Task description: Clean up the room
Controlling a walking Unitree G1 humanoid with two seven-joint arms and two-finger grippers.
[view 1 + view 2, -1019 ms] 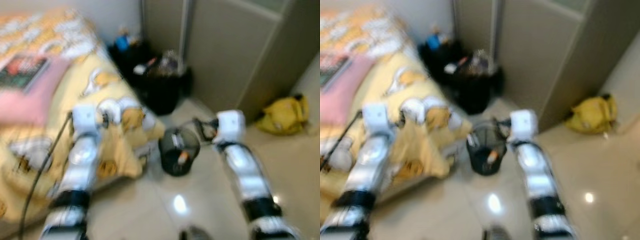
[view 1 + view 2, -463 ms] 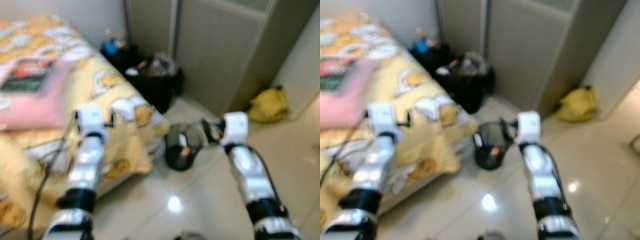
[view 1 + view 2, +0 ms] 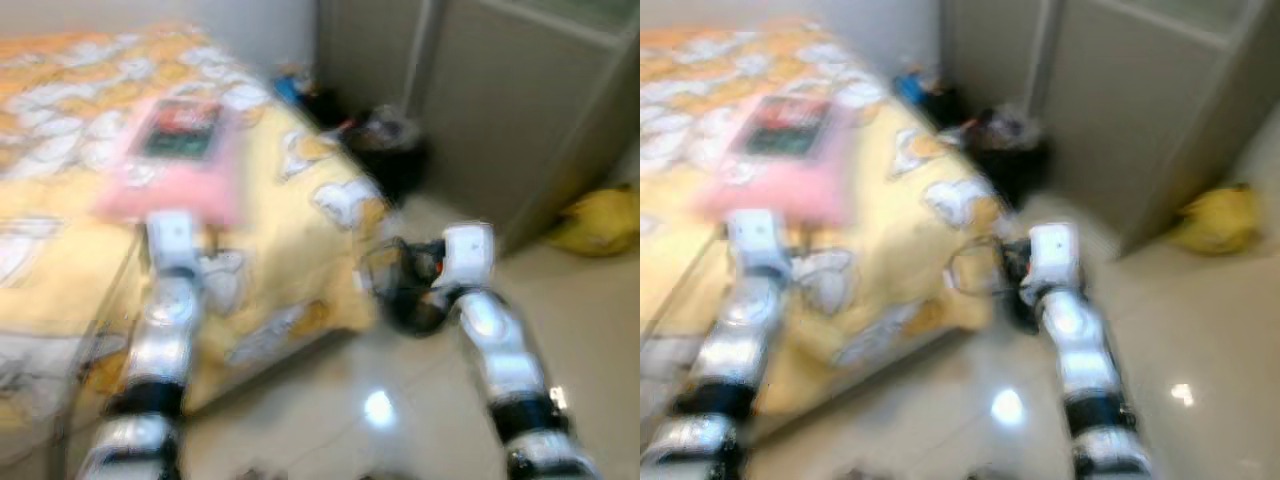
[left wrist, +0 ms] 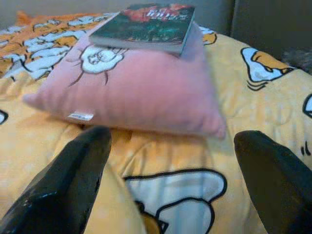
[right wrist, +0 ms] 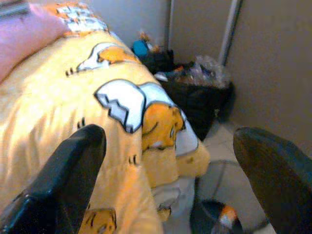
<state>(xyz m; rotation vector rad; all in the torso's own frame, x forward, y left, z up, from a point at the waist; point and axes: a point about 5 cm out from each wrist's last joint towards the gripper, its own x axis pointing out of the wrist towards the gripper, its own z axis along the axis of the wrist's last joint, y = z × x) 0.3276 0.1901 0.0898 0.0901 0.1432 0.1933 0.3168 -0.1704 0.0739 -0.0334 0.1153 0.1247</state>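
Book (image 4: 146,22) on pink pillow (image 4: 141,92), upper left of frame on the bed (image 3: 300,210). View now swung toward it, away from the wire bin (image 3: 400,285). Left end effector (image 4: 170,185) spread apart, aimed at pillow; right end effector (image 5: 165,180) spread apart too. Probably next: tidying the bed.

A pink pillow (image 4: 131,92) lies flat on the yellow cartoon-print bedspread (image 4: 253,112), a dark-covered book (image 4: 146,27) resting flat on top of it. A black wire basket (image 3: 400,285) stands on the floor beside the bed's corner.
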